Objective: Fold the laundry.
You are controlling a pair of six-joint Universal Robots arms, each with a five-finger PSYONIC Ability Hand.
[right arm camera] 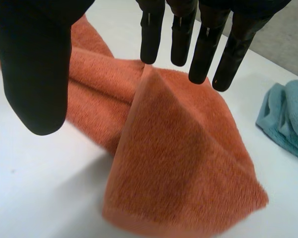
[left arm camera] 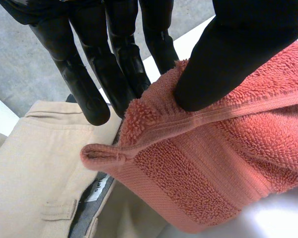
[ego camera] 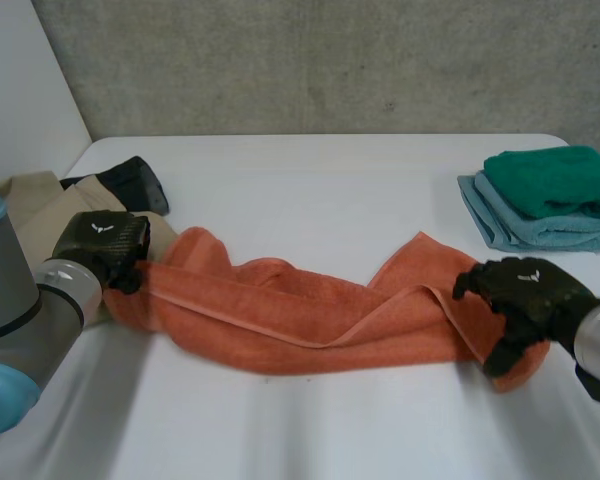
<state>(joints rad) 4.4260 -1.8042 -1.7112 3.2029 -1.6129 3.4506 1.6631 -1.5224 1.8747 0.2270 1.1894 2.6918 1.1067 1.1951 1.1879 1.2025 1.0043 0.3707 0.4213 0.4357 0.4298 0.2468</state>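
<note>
Item: orange towel (ego camera: 300,310), one, lying as a long rumpled band across the white table (ego camera: 310,180) from 9 o'clock to 4 o'clock, creased and partly doubled along its length, not yet folded. Left hand (ego camera: 100,240), at 9 o'clock: holds the towel's end, with the thumb (left arm camera: 223,54) pressing the hem against the fingers behind it. The hold looks shallow, right at the edge, so a firm pull may slip the hem free. Right hand (ego camera: 525,290), at 4 o'clock: spread over the other end, fingers (right arm camera: 208,49) straight and thumb well apart, gripping nothing; the cloth lies peaked under the palm. If the left hand lifts or draws before this one closes, the whole towel is likely to drag sideways rather than stretch out. Beige garment (ego camera: 35,215) and dark garment (ego camera: 130,180), at 9 to 10 o'clock, just beside the held end: liable to be caught up with it. Green towel (ego camera: 555,180), folded, stacked on a folded light-blue towel (ego camera: 540,228), at 2 o'clock, near the right hand: a wide swing might knock the stack. The twist in the middle, unless flattened, would probably give a crooked fold.
</note>
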